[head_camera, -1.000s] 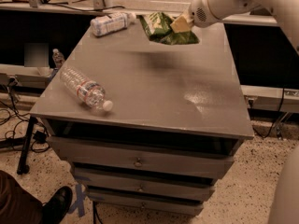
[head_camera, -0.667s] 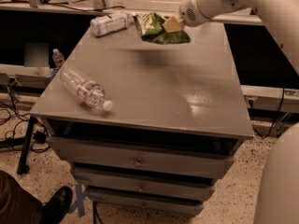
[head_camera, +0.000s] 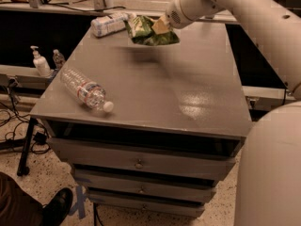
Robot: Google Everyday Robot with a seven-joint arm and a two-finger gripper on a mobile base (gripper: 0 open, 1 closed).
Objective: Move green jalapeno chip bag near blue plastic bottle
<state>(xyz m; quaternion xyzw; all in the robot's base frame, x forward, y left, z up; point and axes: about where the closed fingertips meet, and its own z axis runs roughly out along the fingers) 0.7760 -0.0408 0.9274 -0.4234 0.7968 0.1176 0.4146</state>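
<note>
The green jalapeno chip bag (head_camera: 149,30) hangs crumpled in the air above the far middle of the grey table (head_camera: 155,88). My gripper (head_camera: 161,26) is shut on the bag's right upper edge, at the end of the white arm that comes in from the upper right. The blue plastic bottle (head_camera: 109,24), with a pale label, lies on its side at the table's far left corner, just left of the bag. The bag's shadow falls on the tabletop below it.
A clear ribbed bottle (head_camera: 86,90) with a red-and-blue label and white cap lies on its side at the table's left front. A pump dispenser (head_camera: 40,63) and a small bottle (head_camera: 58,59) stand on a ledge to the left. A shoe (head_camera: 55,207) shows at the lower left.
The arm has carried the chip bag leftward and a little lower, closer to the pale-labelled bottle. The bottles have not moved.
</note>
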